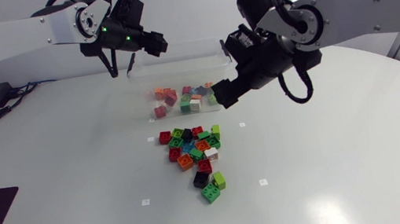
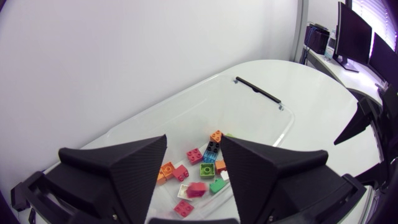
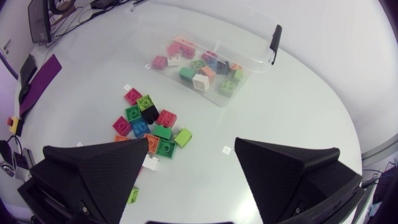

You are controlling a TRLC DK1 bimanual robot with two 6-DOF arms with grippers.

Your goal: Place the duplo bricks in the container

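**Left claw** [image 2: 194, 139]: fingers apart, nothing between them. It hangs directly above the container [image 1: 216, 60], looking down on what is inside.

**Right claw** [image 3: 191, 144]: fingers apart, empty. It is raised over the counter [image 1: 349, 153] on the container's near side, by its right-hand end, with the loose pile below and the container ahead.

**Container**: clear, shallow and open-topped, with a black latch at each end. It stands at the back of the counter, between the two arms.

**Sorted bricks** [image 1: 182, 99]: a loose single layer on the container floor, in red, orange, pink, green, white, black and blue.

**Loose pile** [image 1: 194, 149]: duplo bricks not yet moved, on the counter near the container's front wall but apart from it. Most are packed tight and touching. Two green ones and a black one trail off at the end farthest from the container.

**Handling (judged)**
- The bricks are probably light, rigid, hollow plastic with smooth, somewhat slippery sides and studded tops.
- They are not fragile.
- Best hold is across two opposite flat side faces, coming straight down.
- Taking the trailing bricks first gives the fingers room. In the packed middle a finger would likely shove the neighbouring bricks.
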